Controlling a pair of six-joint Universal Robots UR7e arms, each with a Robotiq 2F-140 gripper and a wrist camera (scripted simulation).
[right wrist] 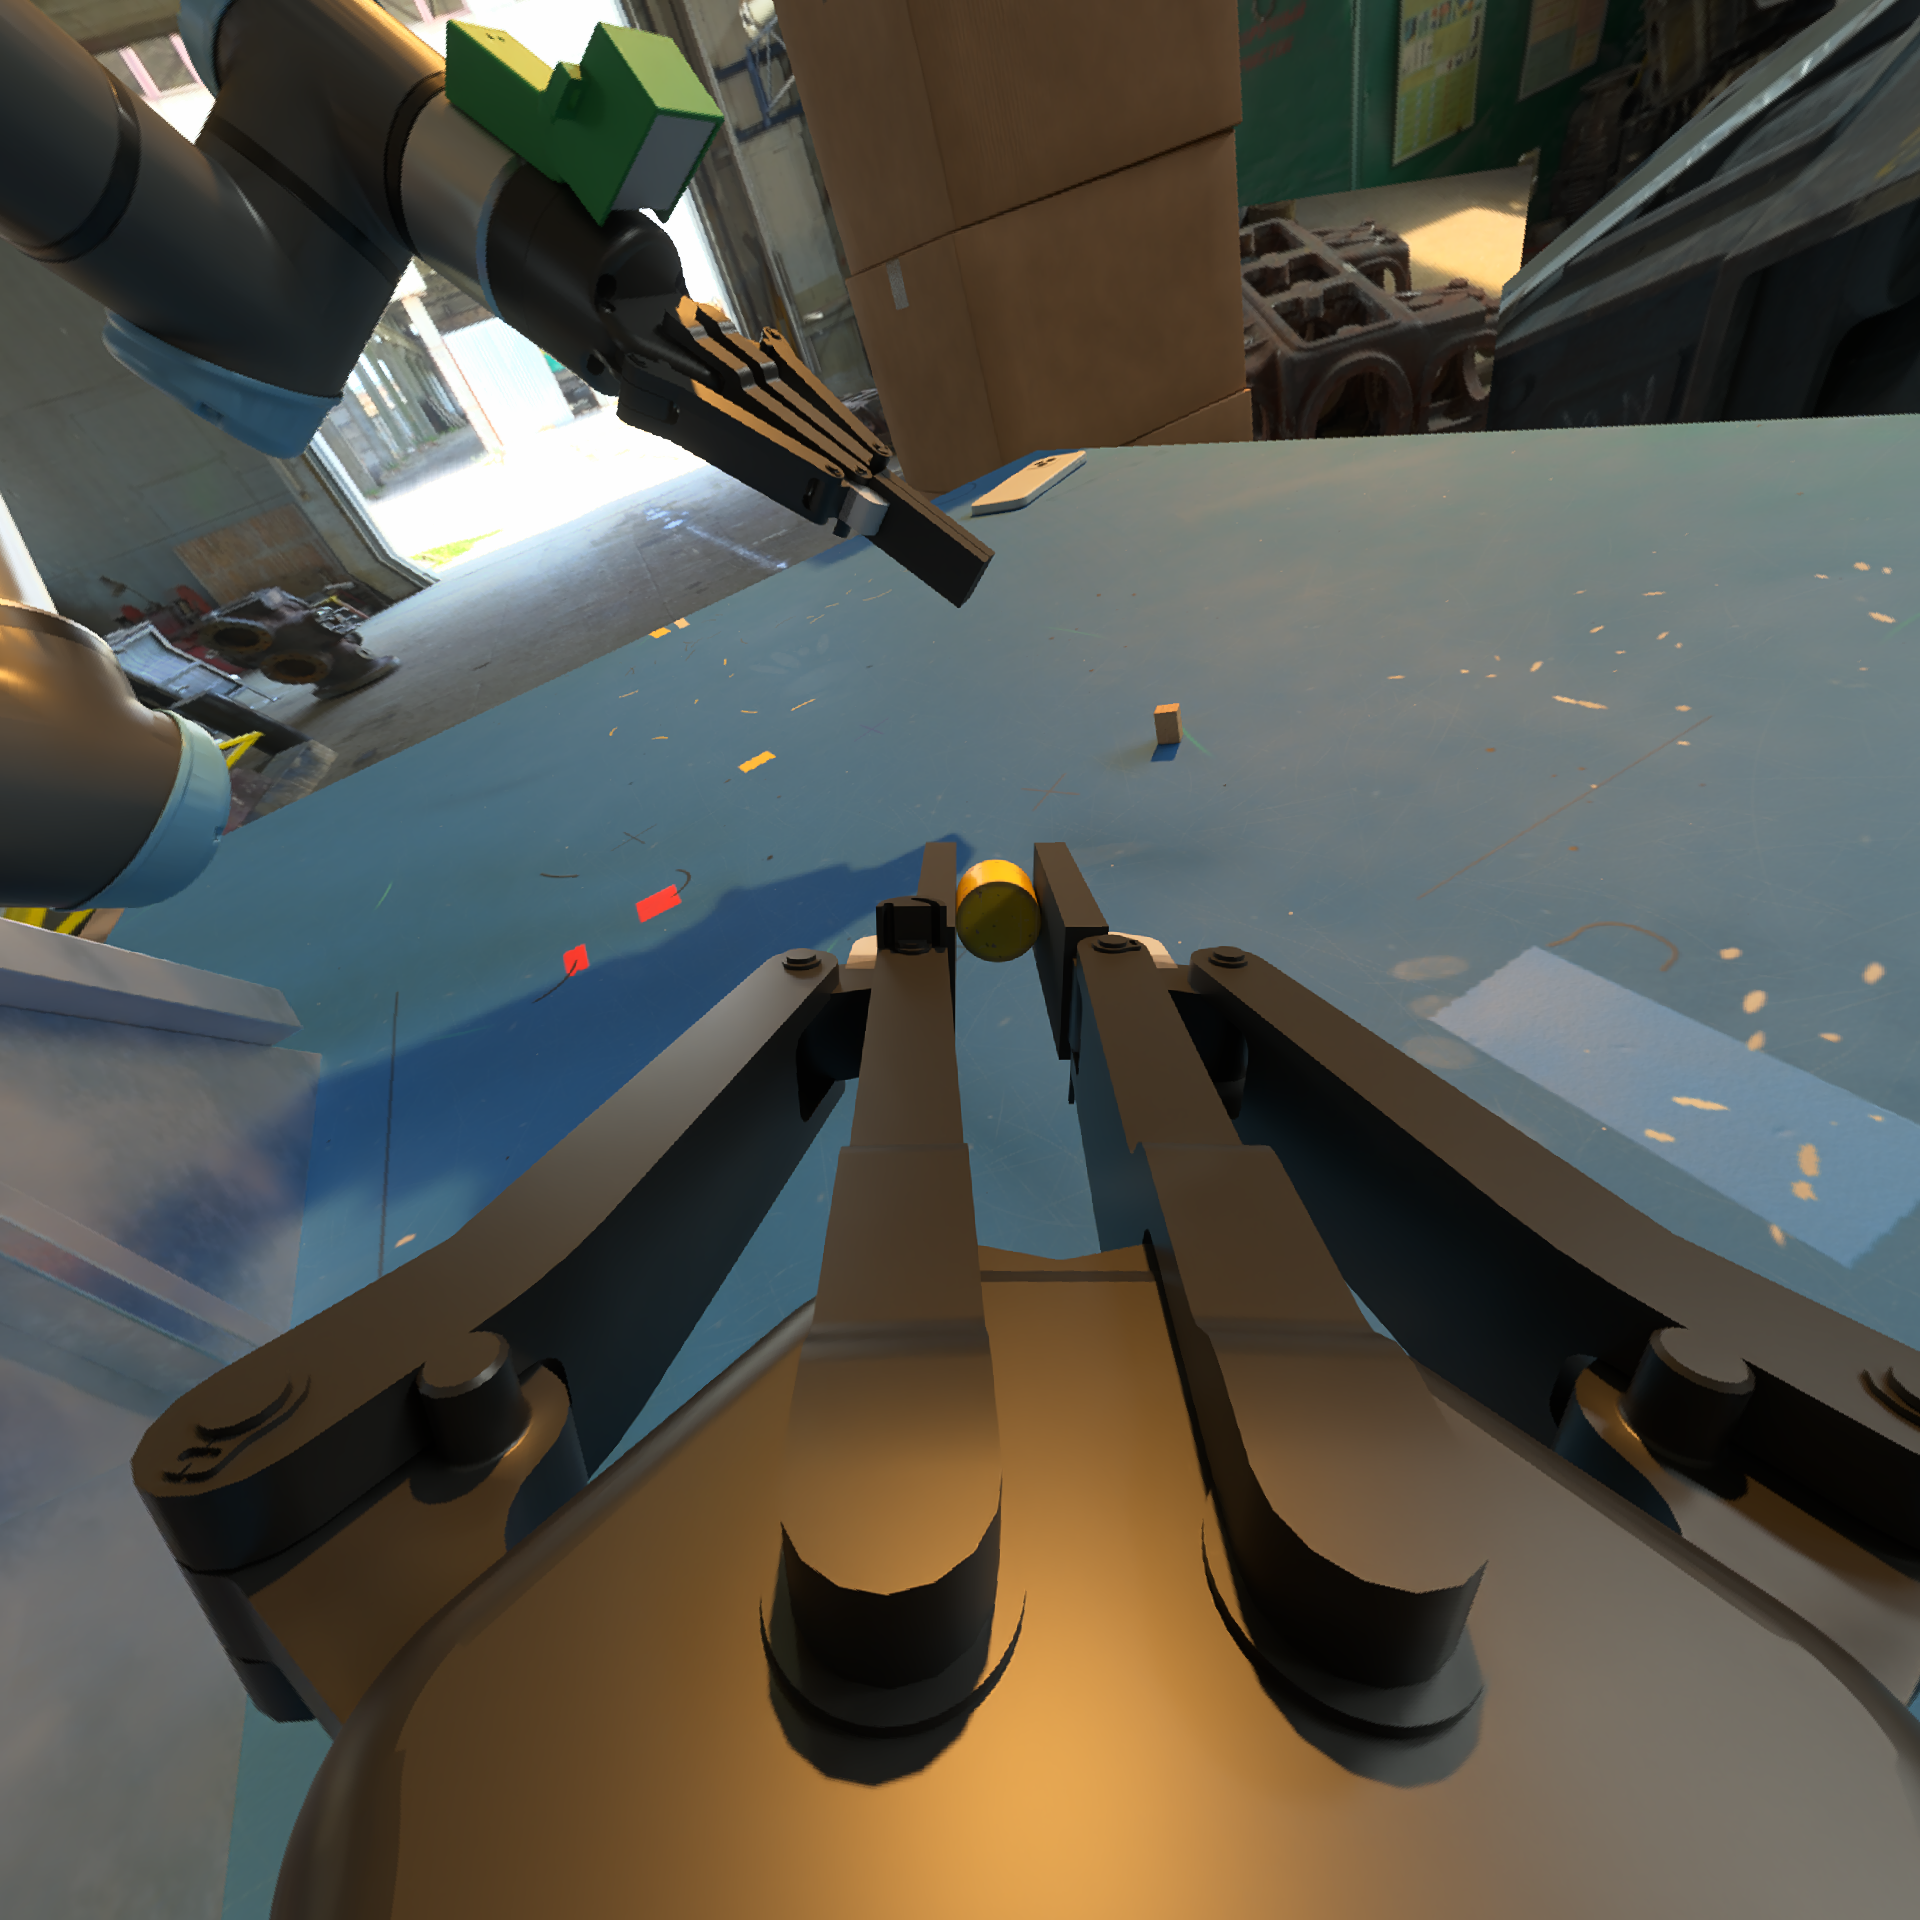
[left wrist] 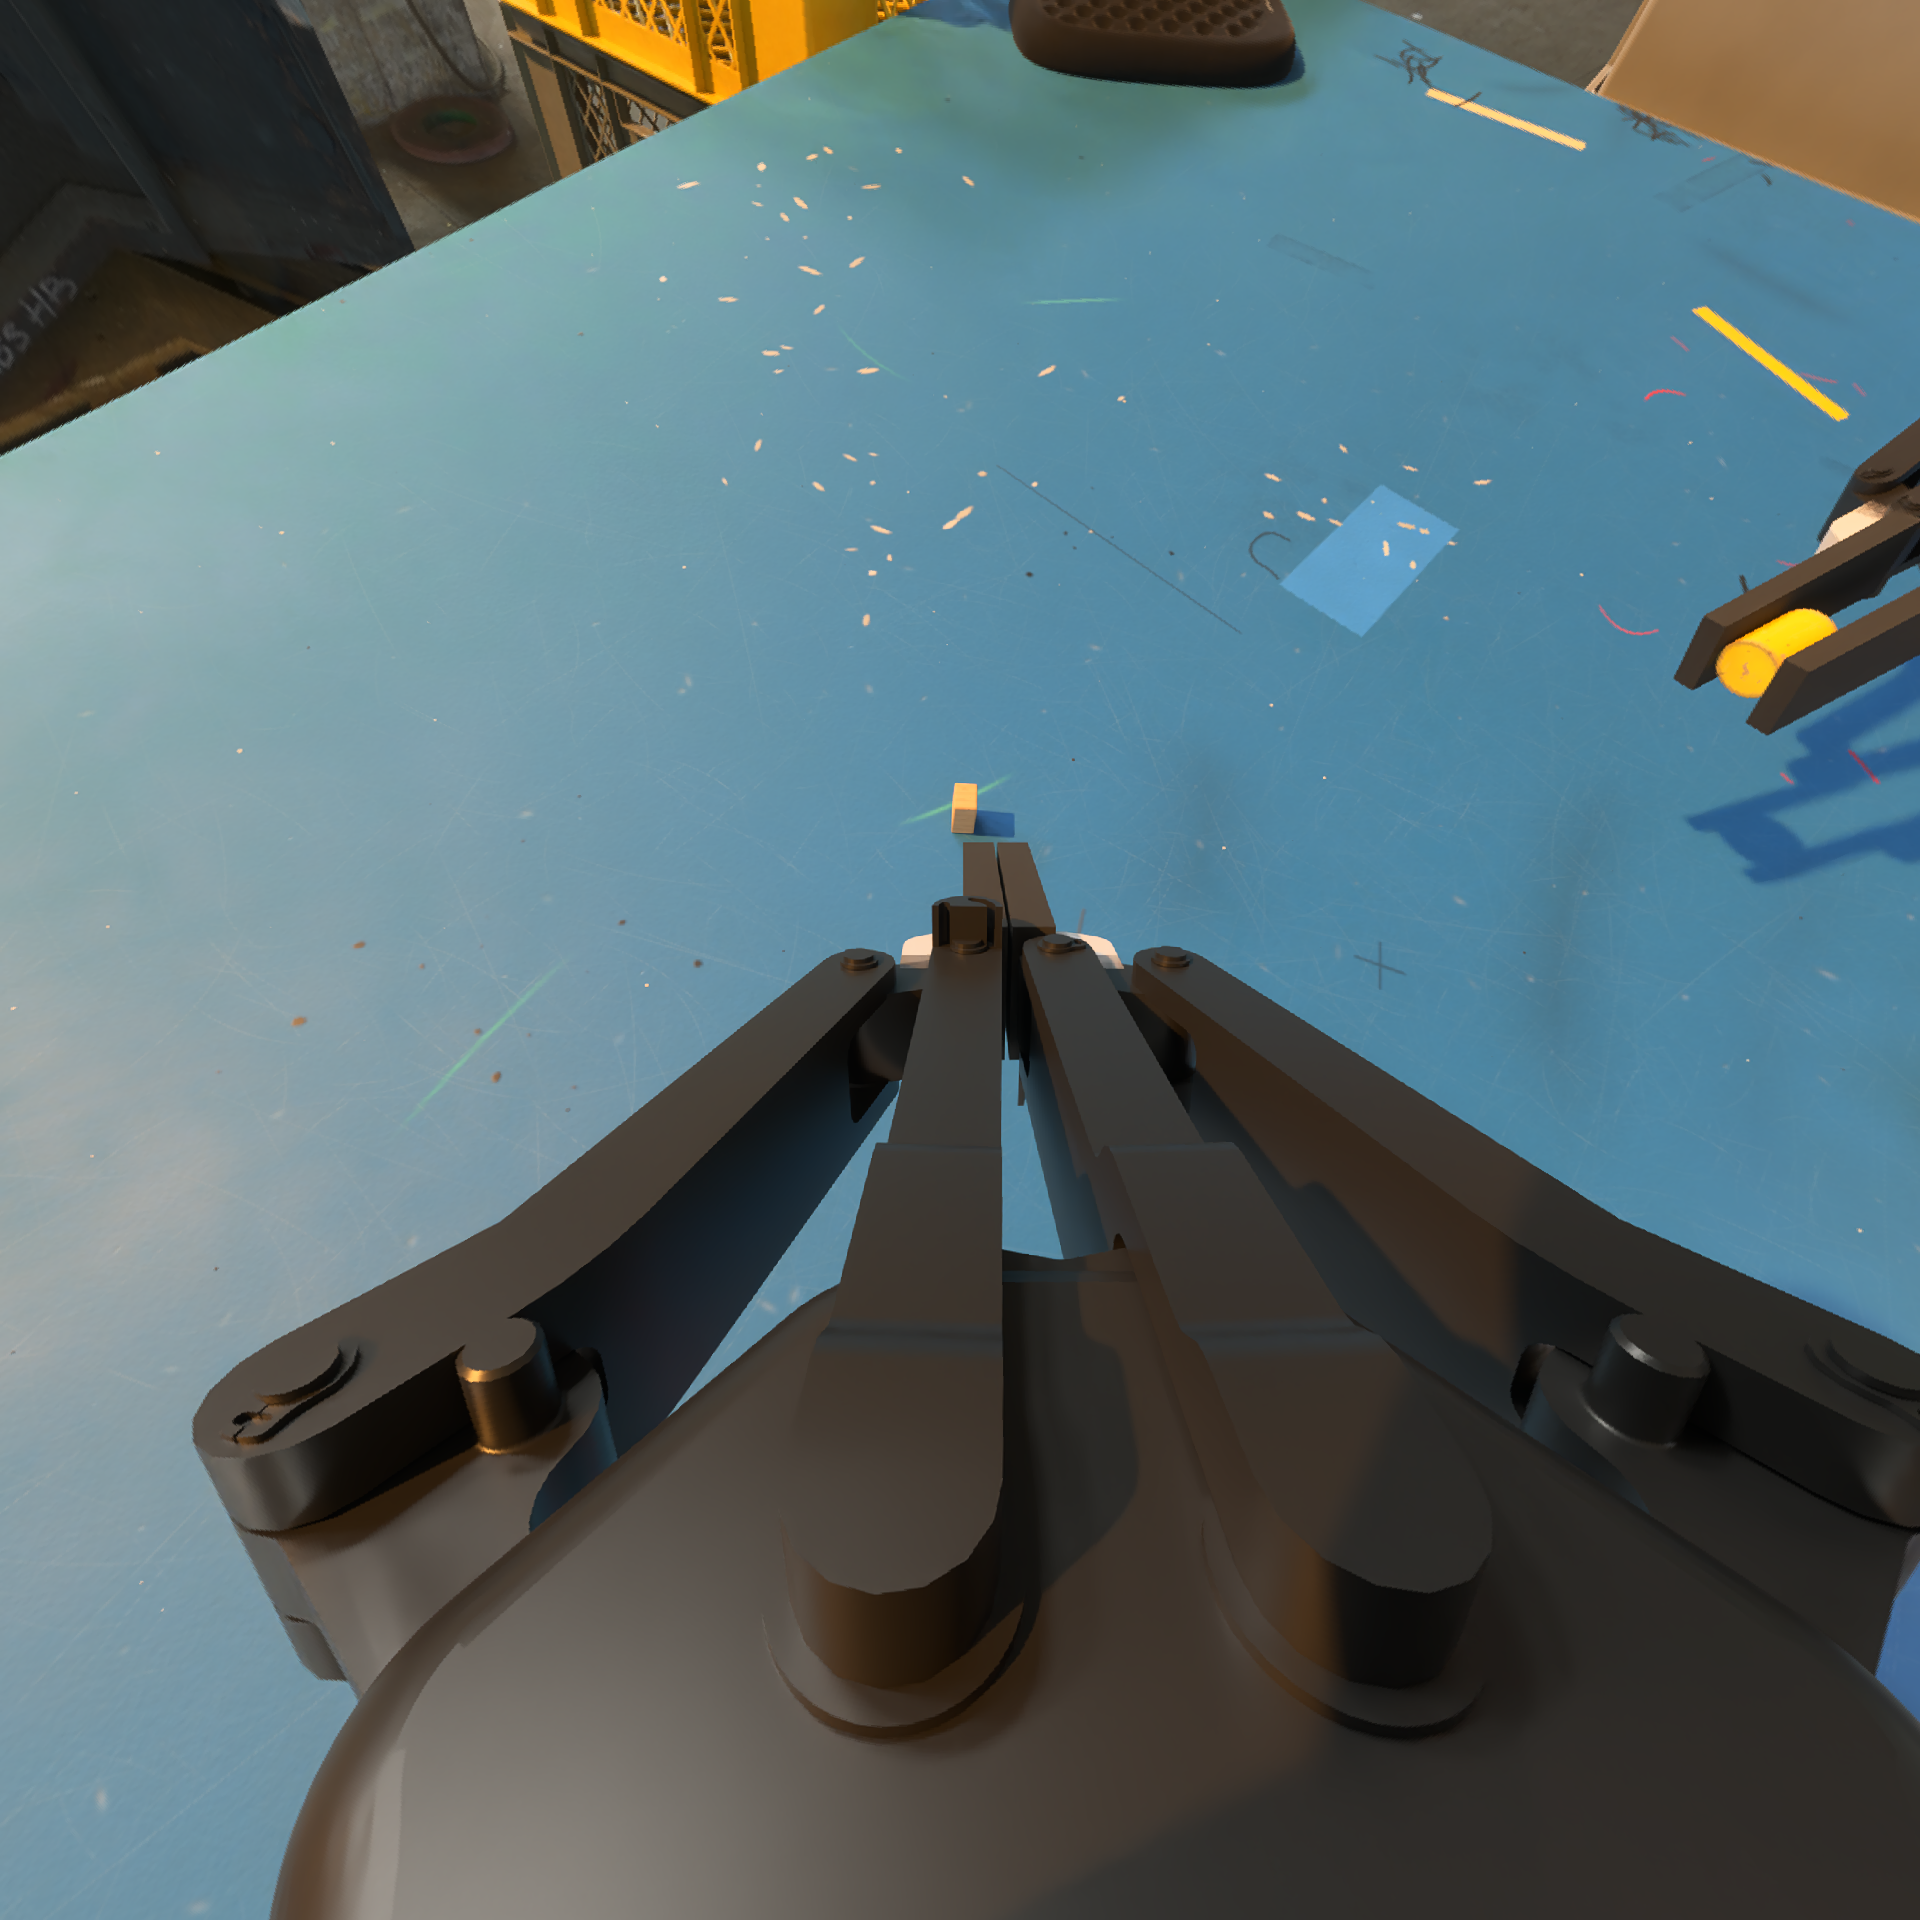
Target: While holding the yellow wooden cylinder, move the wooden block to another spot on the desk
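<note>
A small tan wooden block [left wrist: 964, 807] stands upright on the blue desk [left wrist: 520, 727], just beyond my left gripper [left wrist: 997, 854], which is shut and empty above the desk. The block also shows in the right wrist view [right wrist: 1167, 723]. My right gripper [right wrist: 995, 868] is shut on the yellow wooden cylinder [right wrist: 995, 910] and holds it above the desk. In the left wrist view the right gripper [left wrist: 1733, 694] with the yellow cylinder [left wrist: 1766, 649] is at the far right edge. In the right wrist view the left gripper [right wrist: 961, 577] hangs shut above the desk at upper left.
A dark perforated object [left wrist: 1153, 42] lies at the desk's far edge. A white flat device [right wrist: 1029, 483] lies near tall cardboard boxes [right wrist: 1039, 208]. A yellow crate [left wrist: 665, 42] stands beyond the desk. Tape marks and wood chips dot the surface.
</note>
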